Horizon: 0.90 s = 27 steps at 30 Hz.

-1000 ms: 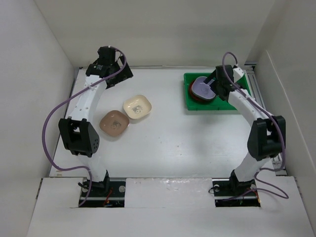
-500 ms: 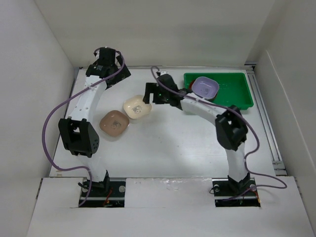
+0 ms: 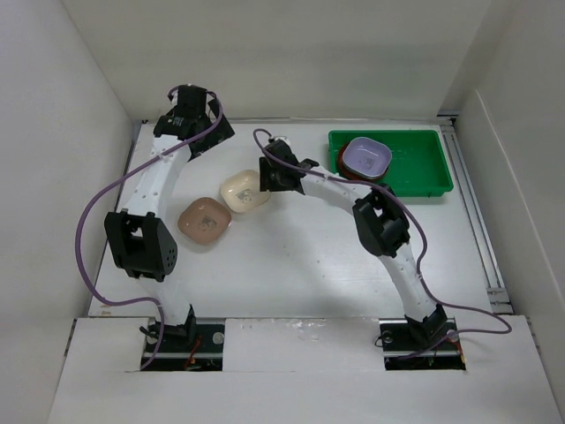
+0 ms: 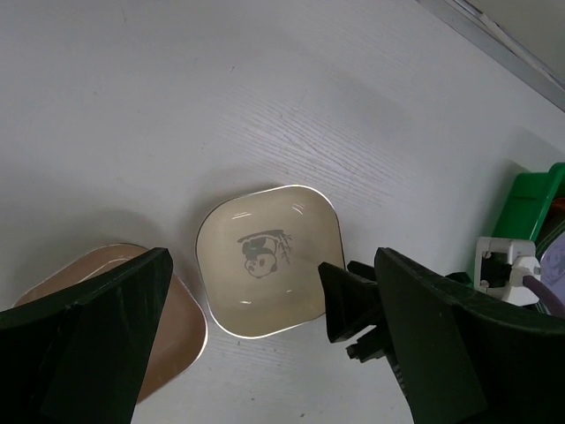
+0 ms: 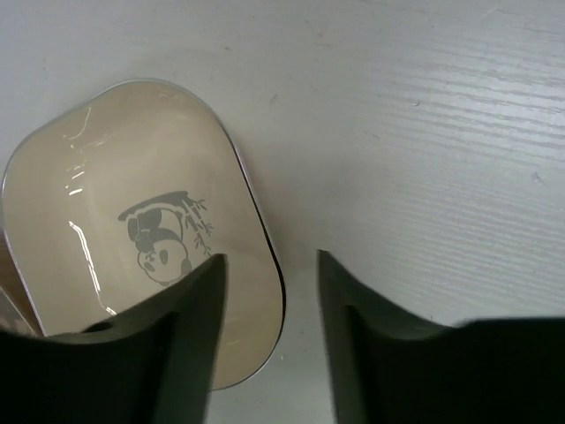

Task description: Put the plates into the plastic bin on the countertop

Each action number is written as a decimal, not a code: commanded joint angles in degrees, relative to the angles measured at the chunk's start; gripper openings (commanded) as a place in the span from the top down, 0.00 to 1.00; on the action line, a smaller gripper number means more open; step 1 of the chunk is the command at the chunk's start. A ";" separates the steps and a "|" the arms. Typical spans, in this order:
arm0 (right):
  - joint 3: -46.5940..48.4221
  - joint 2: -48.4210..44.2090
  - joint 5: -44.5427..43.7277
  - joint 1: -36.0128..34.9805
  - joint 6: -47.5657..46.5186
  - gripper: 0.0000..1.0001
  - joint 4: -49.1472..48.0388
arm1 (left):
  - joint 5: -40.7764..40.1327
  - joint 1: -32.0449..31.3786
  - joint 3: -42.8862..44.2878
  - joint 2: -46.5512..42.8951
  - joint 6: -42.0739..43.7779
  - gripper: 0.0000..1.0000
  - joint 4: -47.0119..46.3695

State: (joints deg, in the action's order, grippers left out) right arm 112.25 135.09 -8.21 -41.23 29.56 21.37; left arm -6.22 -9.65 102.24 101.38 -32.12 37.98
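Right gripper first: jaws at a middling gap, neither wide nor clamped, and they straddle the near-side rim of the cream plate. One finger sits over the plate's inside and the other over bare countertop. I see no squeeze on the rim yet, so I'd call nothing held.

From the wrist, the rest of the plate lies off to the left of the jaws, and the rim runs roughly in line with the fingers. It's a rounded square, so there's no real long axis to worry about.

From above, the right arm reaches far across to its left, elbow bent mid-table. The green bin sits well off to its right at the back, with a lavender plate already in it.

The tan plate lies just beside the cream one. The left gripper hangs above both, spread wide and empty.
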 commanded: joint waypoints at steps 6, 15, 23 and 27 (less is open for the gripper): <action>4.03 1.85 -2.70 0.98 0.67 0.71 4.12 | 1.03 -0.02 -0.46 -1.89 0.83 0.00 -0.80; 7.46 3.44 -3.47 1.51 2.24 1.00 9.30 | 1.56 -0.02 -0.46 -1.89 1.36 0.00 -0.80; -7.99 -17.73 -9.89 9.67 7.97 1.00 6.50 | 2.61 -0.02 -0.46 -1.89 1.88 0.00 -0.80; -12.57 -24.25 -9.90 16.34 4.11 1.00 5.79 | 4.28 -0.02 -0.46 -1.89 2.41 0.00 -0.80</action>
State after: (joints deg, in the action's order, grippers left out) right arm 100.36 117.27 -15.03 -29.02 34.94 29.58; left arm -3.55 -9.65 102.10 101.38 -30.83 37.95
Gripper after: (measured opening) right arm 0.044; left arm 0.993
